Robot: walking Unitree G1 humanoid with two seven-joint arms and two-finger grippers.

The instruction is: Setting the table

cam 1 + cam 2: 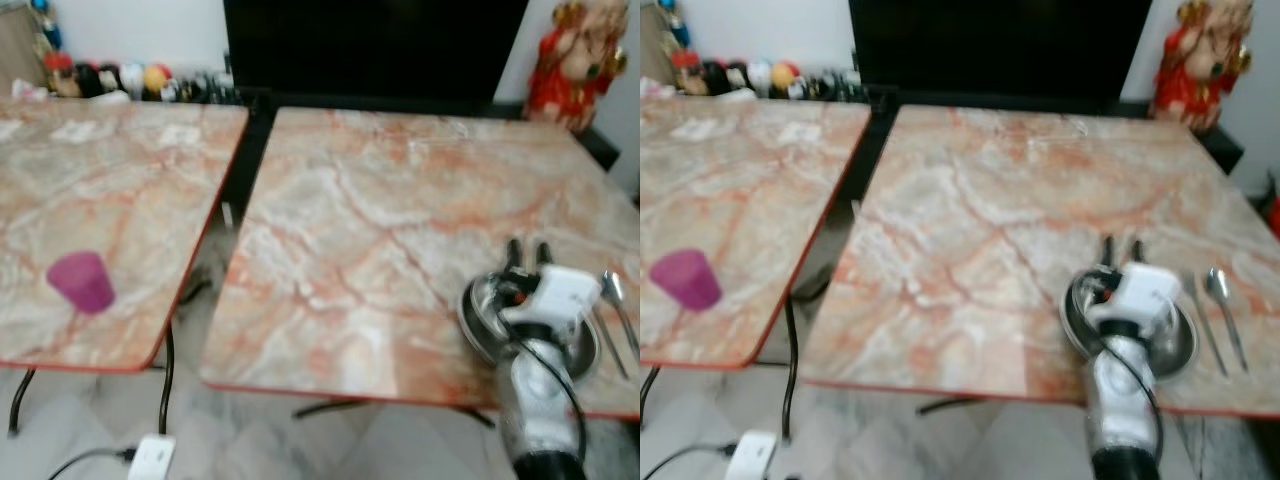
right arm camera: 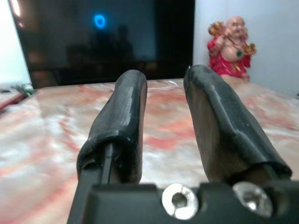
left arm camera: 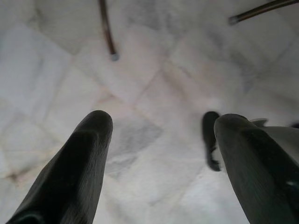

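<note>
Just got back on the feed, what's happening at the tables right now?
The robot stands at two marble-topped tables. Its right gripper is stretched over a metal bowl near the front right corner of the right table, fingers slightly apart with nothing between them. Two pieces of cutlery lie just right of the bowl. A purple cup stands alone on the left table. The left gripper hangs open over the floor.

Glossy marble-look table (image 1: 400, 200), shiny metal bowl (image 1: 1175, 350), spoon (image 1: 1220, 290).
</note>
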